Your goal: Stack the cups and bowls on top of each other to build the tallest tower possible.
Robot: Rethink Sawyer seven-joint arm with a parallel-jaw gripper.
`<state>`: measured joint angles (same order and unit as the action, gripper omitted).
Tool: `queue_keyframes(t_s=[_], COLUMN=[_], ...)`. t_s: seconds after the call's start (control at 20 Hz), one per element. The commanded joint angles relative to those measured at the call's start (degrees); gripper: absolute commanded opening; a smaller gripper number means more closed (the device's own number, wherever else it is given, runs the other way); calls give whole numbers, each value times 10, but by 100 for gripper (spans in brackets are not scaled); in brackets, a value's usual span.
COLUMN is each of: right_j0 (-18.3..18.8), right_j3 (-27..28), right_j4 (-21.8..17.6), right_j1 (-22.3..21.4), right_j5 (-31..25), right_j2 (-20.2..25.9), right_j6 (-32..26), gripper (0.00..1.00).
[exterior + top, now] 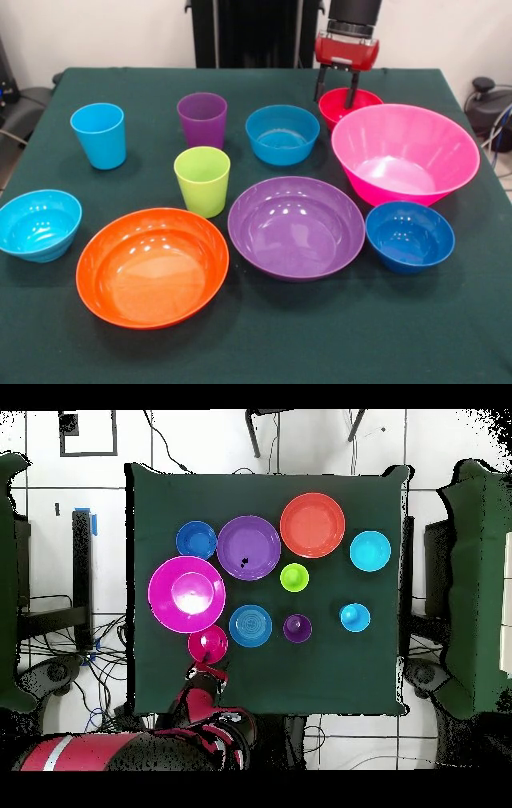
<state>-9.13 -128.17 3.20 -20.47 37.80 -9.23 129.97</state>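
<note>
While nothing is stacked yet, every piece sits apart on the green table (240, 352). Largest is the deep pink bowl (405, 152), then the wide orange bowl (152, 266) and the wide purple bowl (296, 226). Smaller bowls follow: blue (282, 134), dark blue (410, 235), cyan (38, 224) and red (350, 105). The light blue cup (98, 134), purple cup (202, 119) and lime green cup (202, 181) stand upright. The gripper (335, 86) hangs over the red bowl, fingers spread, one inside the rim and one outside, holding nothing. I judge the first pick is not yet in hand; next it needs to pinch that rim and lift clear of the pink bowl beside it.
</note>
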Motion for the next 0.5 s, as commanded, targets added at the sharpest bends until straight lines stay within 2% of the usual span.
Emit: queue_keyframes(t_s=[0.05, 0.5], right_j0=[3, 4], right_j3=[78, 87], right_j4=[25, 27], right_j1=[36, 46], right_j5=[-10, -9], right_j2=[61, 66], right_j6=[96, 99], gripper=[100, 100])
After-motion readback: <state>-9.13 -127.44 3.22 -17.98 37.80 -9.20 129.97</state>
